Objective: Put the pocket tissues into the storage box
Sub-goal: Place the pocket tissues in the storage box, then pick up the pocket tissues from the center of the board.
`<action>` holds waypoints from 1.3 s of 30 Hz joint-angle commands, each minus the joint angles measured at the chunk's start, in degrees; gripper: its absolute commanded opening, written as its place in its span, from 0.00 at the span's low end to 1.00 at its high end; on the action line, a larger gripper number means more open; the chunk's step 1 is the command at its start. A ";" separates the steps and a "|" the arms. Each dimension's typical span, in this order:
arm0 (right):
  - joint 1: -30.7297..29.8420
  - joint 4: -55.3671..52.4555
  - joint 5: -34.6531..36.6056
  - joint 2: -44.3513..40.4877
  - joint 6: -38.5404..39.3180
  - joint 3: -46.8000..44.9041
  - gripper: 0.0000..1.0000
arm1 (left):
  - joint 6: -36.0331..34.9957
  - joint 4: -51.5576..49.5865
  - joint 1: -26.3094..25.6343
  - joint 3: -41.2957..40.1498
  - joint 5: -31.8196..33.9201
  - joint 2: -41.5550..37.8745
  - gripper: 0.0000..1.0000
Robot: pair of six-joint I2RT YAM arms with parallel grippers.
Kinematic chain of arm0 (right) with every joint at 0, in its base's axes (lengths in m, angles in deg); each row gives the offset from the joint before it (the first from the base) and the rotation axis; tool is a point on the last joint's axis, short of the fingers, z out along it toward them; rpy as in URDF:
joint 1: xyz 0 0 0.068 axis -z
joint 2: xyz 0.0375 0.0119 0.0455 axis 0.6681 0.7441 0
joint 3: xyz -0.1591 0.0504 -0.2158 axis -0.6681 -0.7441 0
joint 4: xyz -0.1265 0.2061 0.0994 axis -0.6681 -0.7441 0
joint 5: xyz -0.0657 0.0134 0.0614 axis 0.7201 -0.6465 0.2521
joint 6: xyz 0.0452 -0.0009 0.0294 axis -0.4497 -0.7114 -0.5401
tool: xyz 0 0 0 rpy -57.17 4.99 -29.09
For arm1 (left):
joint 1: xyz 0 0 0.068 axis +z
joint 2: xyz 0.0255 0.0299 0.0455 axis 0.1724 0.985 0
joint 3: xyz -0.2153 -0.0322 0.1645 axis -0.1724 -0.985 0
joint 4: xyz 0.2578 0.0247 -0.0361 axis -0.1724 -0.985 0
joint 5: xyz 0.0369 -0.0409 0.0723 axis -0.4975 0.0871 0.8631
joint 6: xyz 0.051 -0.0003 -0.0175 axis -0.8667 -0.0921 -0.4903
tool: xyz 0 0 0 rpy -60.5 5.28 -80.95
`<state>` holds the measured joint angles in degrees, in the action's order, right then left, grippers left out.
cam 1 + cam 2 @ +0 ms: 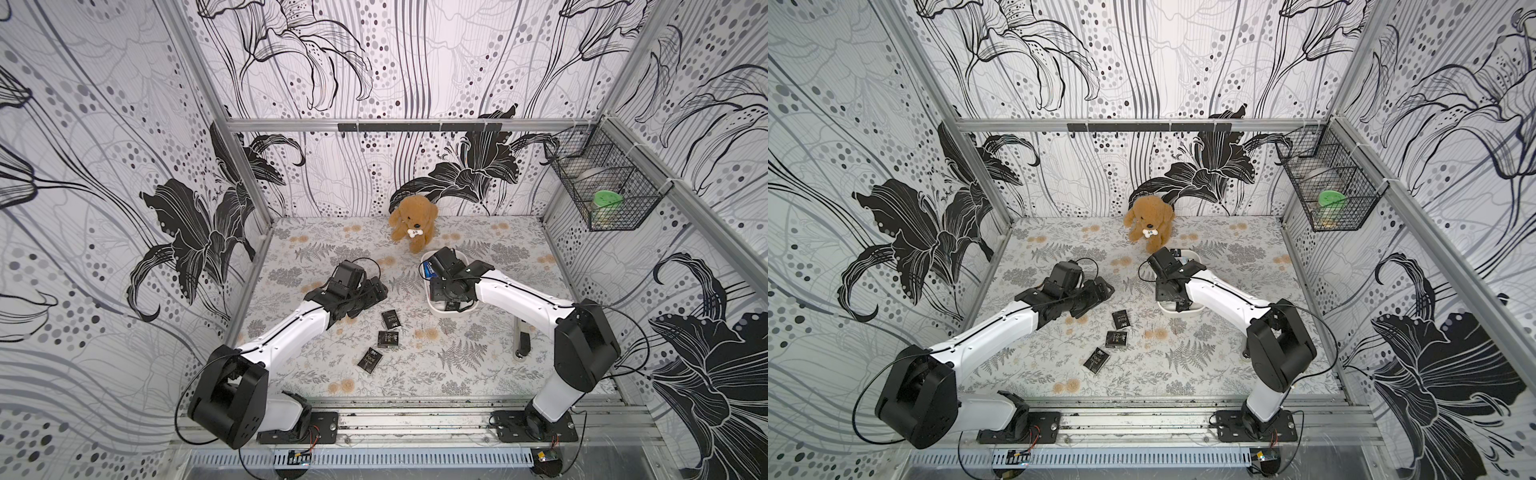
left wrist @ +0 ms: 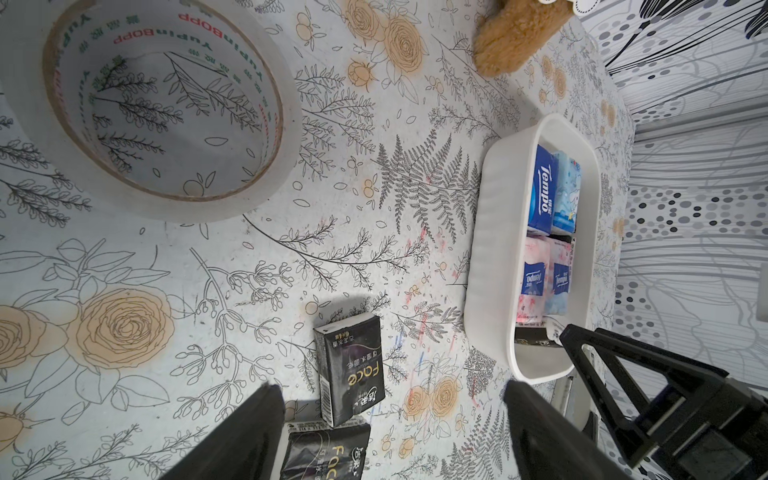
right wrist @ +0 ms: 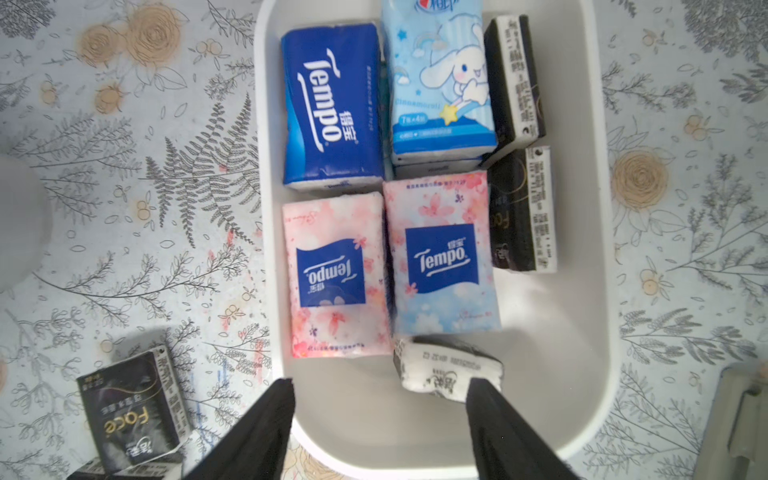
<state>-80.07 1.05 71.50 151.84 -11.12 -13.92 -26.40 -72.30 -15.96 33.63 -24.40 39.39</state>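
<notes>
Find the right gripper (image 3: pixel 380 399) over one end of the storage box (image 3: pixel 582 291), jaws apart and clamped on nothing. Note a black-and-white packet (image 3: pixel 449 368) on the box floor just beside one fingertip (image 3: pixel 486 399); cannot tell whether touching. Count six more pocket tissues (image 3: pixel 442 253) in the box: a dark blue packet (image 3: pixel 332 108) beside a light blue packet (image 3: pixel 440 83), two pink ones lying flat next to them, and two black packets on edge (image 3: pixel 521 212) along one wall.

Locate the left gripper (image 2: pixel 392 395) above the table (image 1: pixel 478 365), apart from the box, jaws spread wide and holding nothing. See, in the left wrist view, two black packets (image 2: pixel 351 370) on the table beneath the open jaws. Confirm three loose black packets (image 1: pixel 388 338) on the table between the two arms in both top views.

Observe also a clear tape roll (image 2: pixel 286 137) flat on the table, a plush dog (image 1: pixel 413 222) just beside the far end of the box, and a wire basket (image 1: pixel 602 187) on the side wall
</notes>
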 commanded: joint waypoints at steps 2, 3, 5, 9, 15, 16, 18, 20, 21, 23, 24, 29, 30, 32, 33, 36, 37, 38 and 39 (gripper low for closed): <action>-0.12 -0.49 -2.90 -0.87 -0.35 0.22 0.71 | -1.55 0.67 0.32 1.01 2.28 0.86 0.88; -0.38 -0.07 -3.65 -0.93 -0.51 0.53 0.71 | -1.42 0.85 0.63 0.57 2.25 0.88 0.88; -1.25 1.27 -5.76 -0.66 -0.86 1.31 0.71 | -0.95 1.94 2.20 -0.97 1.42 0.75 0.88; -3.81 2.32 -9.68 1.53 -1.86 4.13 0.71 | -0.23 3.82 6.45 -5.10 -0.04 -0.53 0.88; -10.33 1.95 -12.20 8.62 -2.15 10.63 0.72 | -2.06 2.97 12.23 -9.33 0.09 -3.38 0.88; -11.04 1.52 -12.39 10.10 -1.94 11.94 0.71 | -2.37 2.75 13.07 -9.91 0.04 -3.92 0.88; -12.03 1.04 -12.70 12.83 -1.48 13.89 0.72 | -2.96 2.22 14.46 -10.80 -0.13 -5.03 0.88; -12.45 1.50 -12.92 15.16 -0.43 15.11 0.72 | -3.41 1.57 15.61 -11.48 -0.31 -6.25 0.88; -12.47 1.66 -13.33 16.17 0.19 15.70 0.73 | -3.59 1.36 16.07 -11.74 -0.31 -6.79 0.88; -12.47 0.28 -14.36 19.31 2.64 18.42 0.74 | -4.30 0.64 17.08 -11.99 -0.30 -7.88 0.88; -12.56 -0.61 -14.65 20.52 3.50 19.79 0.75 | -4.64 0.34 17.45 -12.01 -0.24 -8.17 0.89; -12.61 -3.01 -16.37 24.95 6.59 23.81 0.78 | -6.08 -1.19 19.64 -11.68 0.03 -9.48 0.89; -12.65 -3.17 -16.47 25.42 6.61 23.86 0.78 | -6.10 -1.32 19.97 -11.68 -0.02 -9.63 0.89; -12.72 -3.33 -16.54 26.09 6.61 23.74 0.78 | -6.12 -1.39 20.47 -11.68 -0.16 -9.96 0.89; -12.73 -3.39 -16.37 26.20 6.53 23.51 0.78 | -6.19 -1.39 20.61 -11.68 -0.26 -9.96 0.89; -13.07 -4.10 -15.17 26.88 6.35 23.26 0.78 | -6.23 -1.42 20.88 -11.43 -0.65 -9.93 0.89; -13.17 -4.42 -14.78 27.17 6.35 23.32 0.78 | -6.21 -1.39 20.97 -11.33 -0.74 -9.86 0.89; -13.33 -4.61 -14.56 27.42 6.34 23.40 0.78 | -6.20 -1.47 20.97 -11.24 -0.79 -9.84 0.89; -13.56 -4.79 -14.25 27.77 6.27 23.58 0.78 | -6.35 -1.50 20.98 -11.08 -0.82 -9.78 0.89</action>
<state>-92.84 -1.07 56.09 178.14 -5.68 8.66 -31.34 -73.96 4.59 22.17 -24.51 30.21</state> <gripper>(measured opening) 0.781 0.887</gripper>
